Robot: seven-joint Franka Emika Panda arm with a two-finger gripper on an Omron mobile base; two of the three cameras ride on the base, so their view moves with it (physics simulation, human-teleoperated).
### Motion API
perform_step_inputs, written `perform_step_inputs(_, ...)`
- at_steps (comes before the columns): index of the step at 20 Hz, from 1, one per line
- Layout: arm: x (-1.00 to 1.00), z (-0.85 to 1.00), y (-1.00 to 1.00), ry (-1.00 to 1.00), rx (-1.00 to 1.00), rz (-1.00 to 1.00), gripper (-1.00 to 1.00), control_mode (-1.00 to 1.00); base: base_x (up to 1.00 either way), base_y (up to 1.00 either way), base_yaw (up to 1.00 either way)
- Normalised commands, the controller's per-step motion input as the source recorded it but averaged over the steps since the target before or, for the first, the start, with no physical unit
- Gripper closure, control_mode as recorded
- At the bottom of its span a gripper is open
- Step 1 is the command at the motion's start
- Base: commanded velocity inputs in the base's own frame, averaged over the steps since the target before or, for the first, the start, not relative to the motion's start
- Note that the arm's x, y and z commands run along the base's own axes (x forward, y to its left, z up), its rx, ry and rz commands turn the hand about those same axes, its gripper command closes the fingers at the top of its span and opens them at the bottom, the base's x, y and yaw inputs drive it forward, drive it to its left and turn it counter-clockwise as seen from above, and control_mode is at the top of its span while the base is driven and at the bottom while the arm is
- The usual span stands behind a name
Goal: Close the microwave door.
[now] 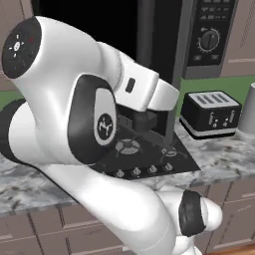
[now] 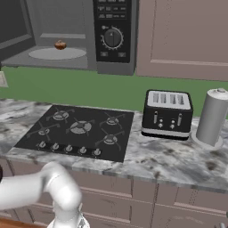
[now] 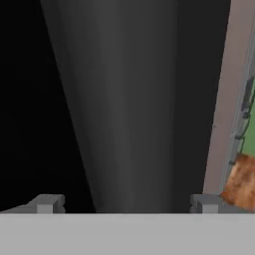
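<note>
Two pincer [image 3: 124, 203] fingertips spread wide, holding nothing, close against microwave door [image 3: 124, 99] grey edge, door swung open.

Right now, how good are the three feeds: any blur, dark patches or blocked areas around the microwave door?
Left base view: the arm blocks much of the frame; the microwave door reads nearly black.
Right base view: evenly lit and sharp, the microwave cavity clear.
Hand view: very close to the door, a smooth grey band beside a black patch; gripper tips spread apart.

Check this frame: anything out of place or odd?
The microwave door hangs wide open over the stove, with a small brown item left on the turntable. Nothing else stands out.
</note>
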Motion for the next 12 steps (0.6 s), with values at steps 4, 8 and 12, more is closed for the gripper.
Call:
perform_step_inputs(4,0.59,-0.01,-0.45,0.06,0.07,0.24,-1.0,-1.0,0.0,0.0,0.0)
perform_step_inputs(8,0.58,-0.14,-0.41,0.0,0.1,0.18,-1.0,-1.0,0.0,0.0,0.0)
perform_step_inputs(12,0.64,-0.16,-0.45,0.0,0.07,0.18,-1.0,-1.0,0.0,0.0,0.0)
